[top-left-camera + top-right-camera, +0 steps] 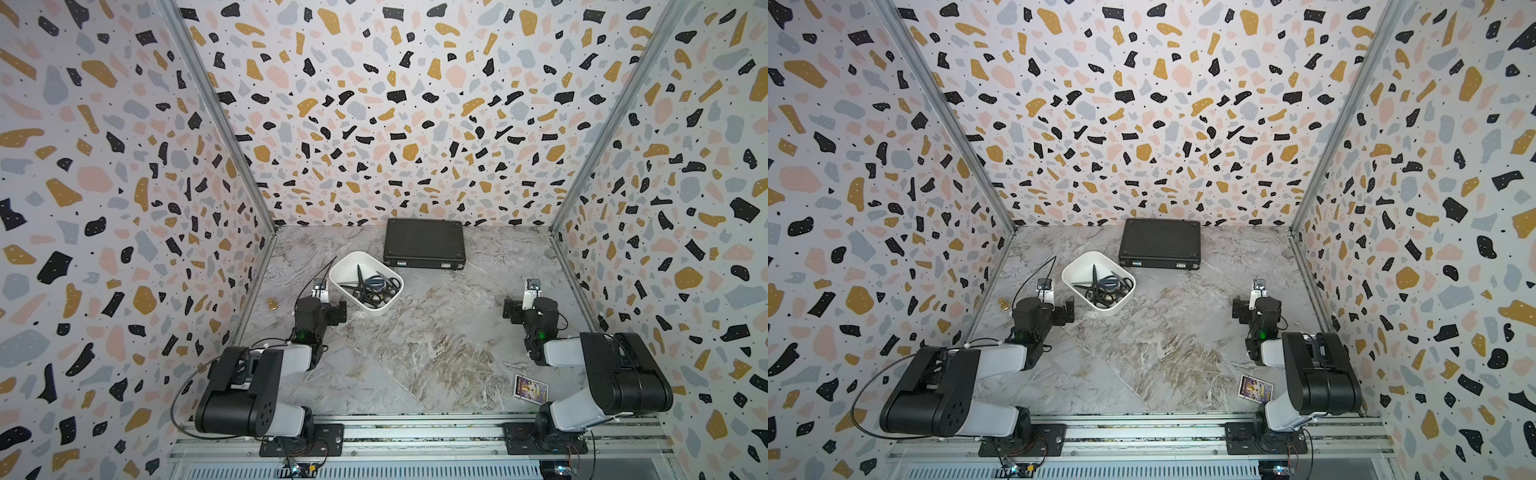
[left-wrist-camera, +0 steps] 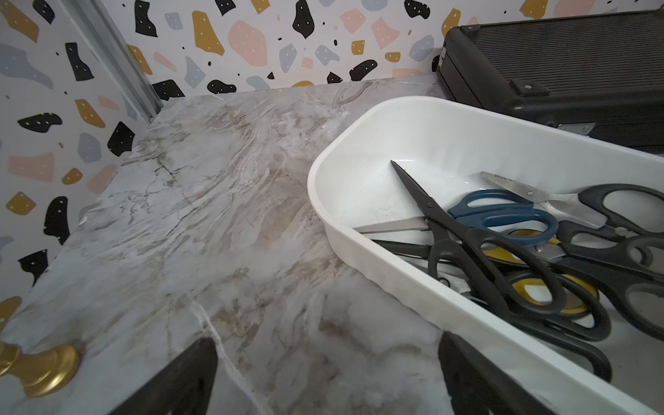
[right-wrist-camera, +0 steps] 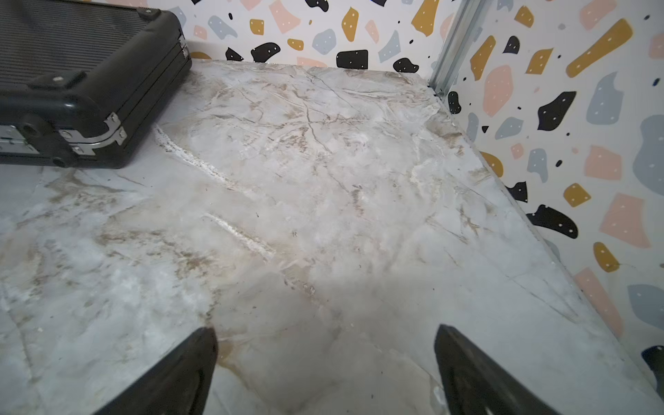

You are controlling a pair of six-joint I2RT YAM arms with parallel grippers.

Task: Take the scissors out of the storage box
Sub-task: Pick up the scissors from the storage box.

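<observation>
White storage box [image 1: 347, 270], six scissors [image 1: 376, 286] inside | one black case [image 1: 423, 241] | both jaws wide

walls [image 1: 395, 104]: terrazzo print, three sides | floor [image 1: 436, 332]: grey-beige marble | metal corner post [image 3: 449, 43]: ahead of right gripper [image 3: 325, 328]

Both the left arm [image 1: 249, 390] and the right arm [image 1: 619, 374] are made of rounded black joint housings joined by light grey links. Near each wrist a small green light [image 1: 302, 333] glows, and a white bracket [image 1: 323, 294] sits there. A thin black cable [image 1: 173, 409] loops beside the left arm. Each base is a black plate [image 1: 328, 440] with screws, on a silver rail [image 1: 415, 434]. The fingers [image 2: 179, 377] are black and taper to a tip.
</observation>
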